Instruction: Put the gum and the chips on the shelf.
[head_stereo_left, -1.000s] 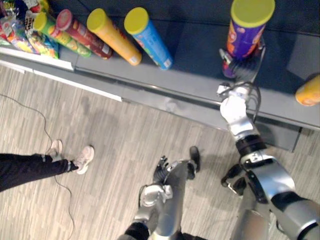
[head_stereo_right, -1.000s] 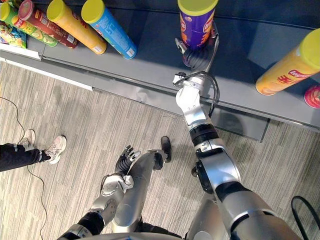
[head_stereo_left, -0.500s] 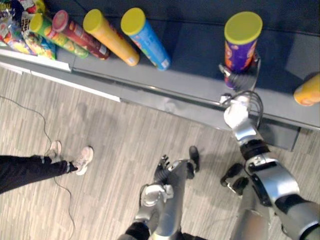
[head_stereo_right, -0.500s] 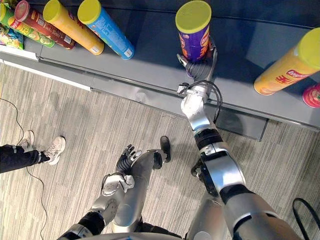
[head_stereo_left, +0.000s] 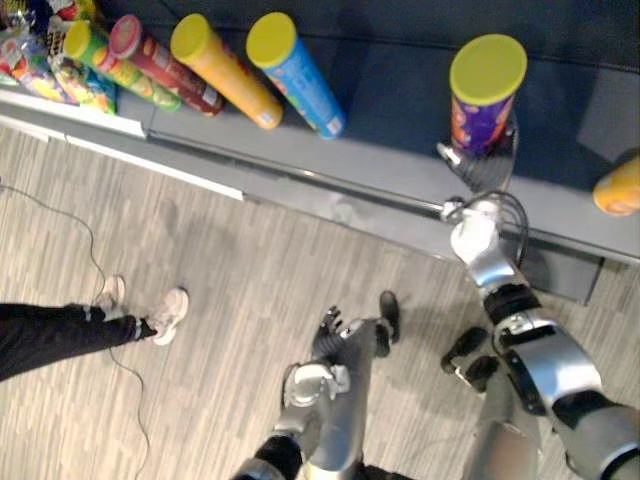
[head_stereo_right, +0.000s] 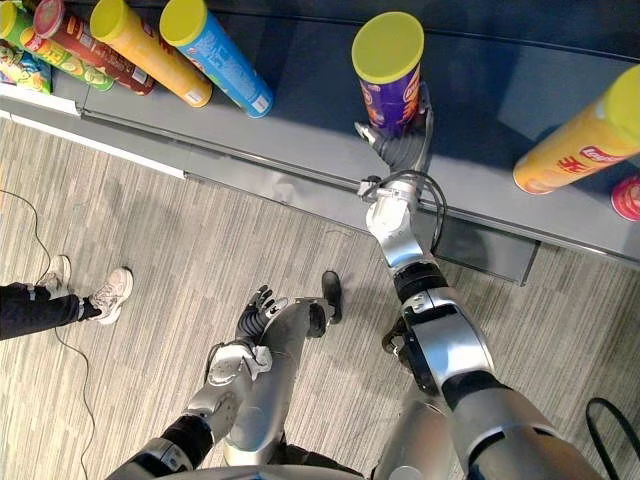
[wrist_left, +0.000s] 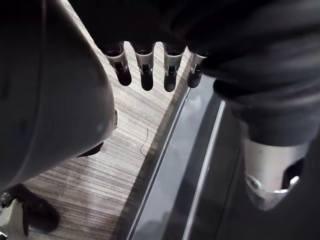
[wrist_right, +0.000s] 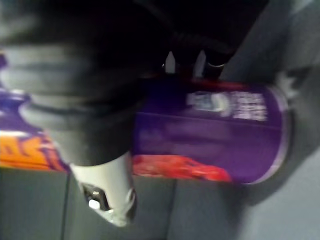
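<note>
The purple chips can (head_stereo_right: 388, 95) with a yellow lid stands upright on the dark shelf (head_stereo_right: 300, 130). My right hand (head_stereo_right: 398, 150) is at the can's foot, with the thumb on one side and straight fingers rising along the other, loose around it. In the right wrist view the can (wrist_right: 210, 130) lies just past the fingers, and the thumb (wrist_right: 107, 195) stands off from it. My left hand (head_stereo_right: 256, 308) hangs low beside the leg, and its fingers (wrist_left: 145, 70) are relaxed and hold nothing.
More cans stand on the shelf: a blue (head_stereo_right: 215, 55), a yellow (head_stereo_right: 150, 50) and a red (head_stereo_right: 90, 45) at the left, an orange (head_stereo_right: 580, 135) at the right. Snack bags (head_stereo_left: 45, 70) fill the far left. A person's legs (head_stereo_left: 70, 335) cross the floor at the left.
The purple can has come down onto the shelf with my right hand. The hand's fingers have loosened from round it. The view has shifted a little.
</note>
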